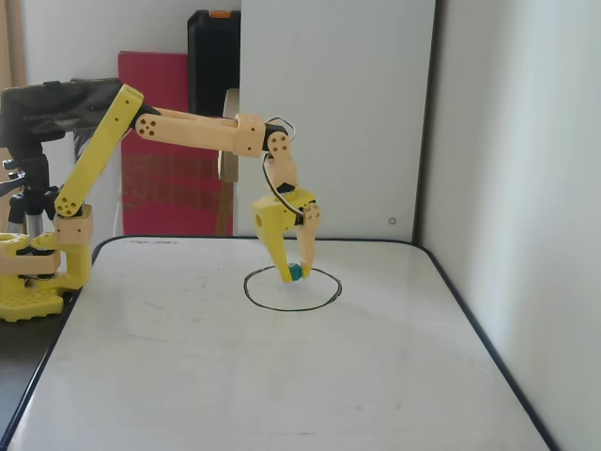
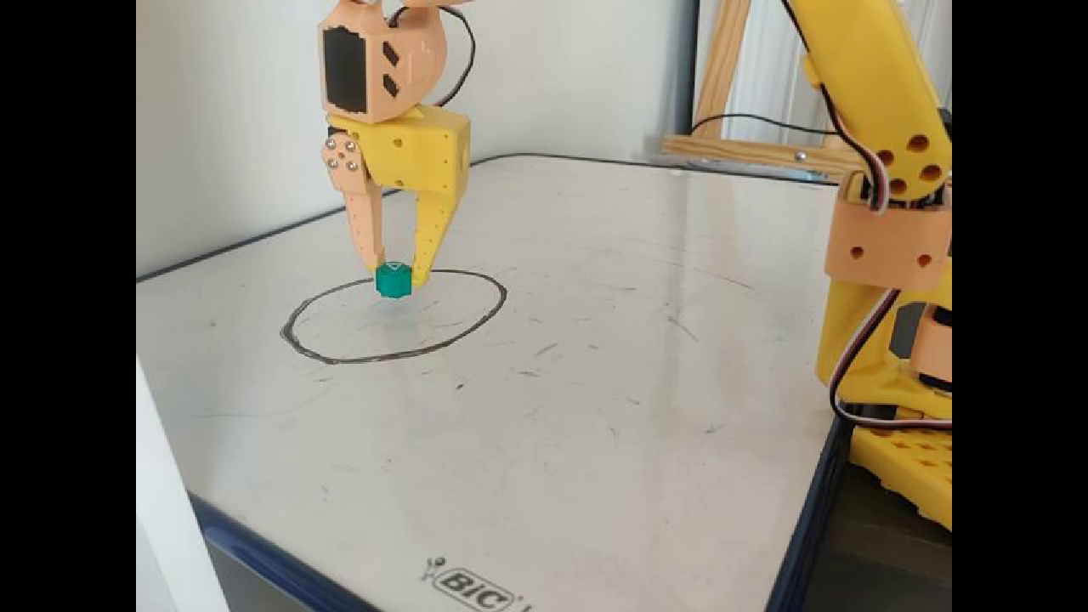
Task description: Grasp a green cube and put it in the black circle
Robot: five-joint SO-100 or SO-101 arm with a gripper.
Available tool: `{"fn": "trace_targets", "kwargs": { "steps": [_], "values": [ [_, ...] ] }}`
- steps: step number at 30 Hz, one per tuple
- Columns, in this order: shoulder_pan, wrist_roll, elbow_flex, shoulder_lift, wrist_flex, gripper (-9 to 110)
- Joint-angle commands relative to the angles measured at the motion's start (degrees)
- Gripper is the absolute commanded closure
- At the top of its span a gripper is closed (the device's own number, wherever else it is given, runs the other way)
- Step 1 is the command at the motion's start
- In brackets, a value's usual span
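The pincer (image 2: 397, 274) was seen clenched on the cube (image 2: 393, 280), its two fingers pointed straight down and the cube pinched between their tips. In the other fixed view the pincer (image 1: 294, 273) was shown the same way, with the cube (image 1: 296, 272) lodged at the very ends of the fingers. So shallow a hold was probably chosen so that the cube could be set down flat without the fingertips being driven into the board (image 2: 595, 408).

The cube was held over the circle (image 2: 476, 327), toward about twelve o'clock of the ring in the closer fixed view, inside the drawn line but near its far edge. A faint shadow was cast on the board below it, so the cube was judged to be hanging just above the surface, not resting on it; whether contact had been made could not be told for certain. In the other fixed view the cube was placed toward twelve o'clock within the circle (image 1: 324, 299).

The arm (image 1: 192, 130) was stretched out level from its base at nine o'clock of the board in that view, with the wrist bent down, which was what allowed the vertical approach.

The carrying was judged nearly complete. What remained was a short lowering and a release. A drop from height was to be avoided, since so light a cube might bounce or roll across the nearby line.
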Motion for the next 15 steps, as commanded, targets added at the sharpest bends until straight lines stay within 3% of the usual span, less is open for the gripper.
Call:
{"fn": "trace_targets", "kwargs": {
  "steps": [1, 15],
  "values": [
    [-0.4, -0.1, -0.4, 0.4, -0.3, 94],
    [-0.4, -0.3, 0.3, 1.1, 0.0, 90]
  ]
}}
